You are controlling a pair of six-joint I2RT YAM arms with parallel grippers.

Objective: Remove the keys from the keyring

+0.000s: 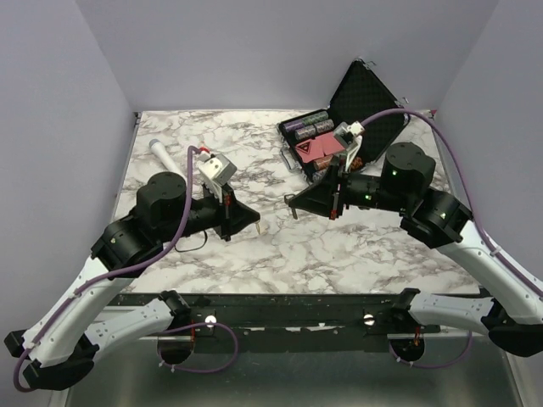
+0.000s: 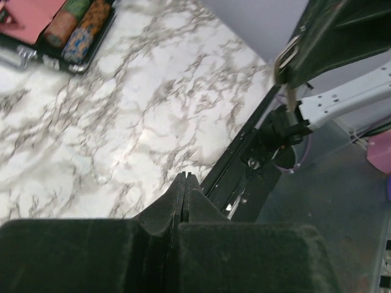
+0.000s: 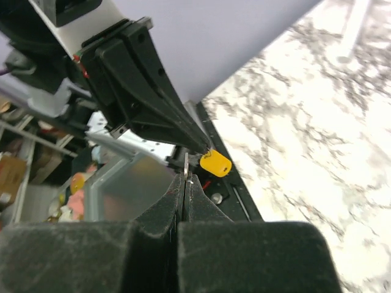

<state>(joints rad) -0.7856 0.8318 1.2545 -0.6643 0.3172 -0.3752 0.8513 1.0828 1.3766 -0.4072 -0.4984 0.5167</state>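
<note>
My left gripper [image 1: 255, 222] and right gripper [image 1: 292, 203] are raised above mid-table, tips a short way apart. In the right wrist view my right gripper [image 3: 186, 180] is shut on the keyring [image 3: 186, 163], a thin metal loop seen edge-on. The key [image 3: 215, 163], with its yellow-orange head, hangs at the tips of the left fingers [image 3: 183, 134]. It shows as a small tan speck in the top view [image 1: 260, 230]. In the left wrist view the left gripper [image 2: 185, 177] is shut, the key is hidden, and the keyring [image 2: 283, 58] shows at the right gripper's tip with a tan strip hanging below it.
An open black case [image 1: 356, 110] with poker chips and a red card lies at the back right. A white-and-grey microphone [image 1: 163, 153] lies at the back left. The black front rail [image 1: 280, 309] runs along the near table edge.
</note>
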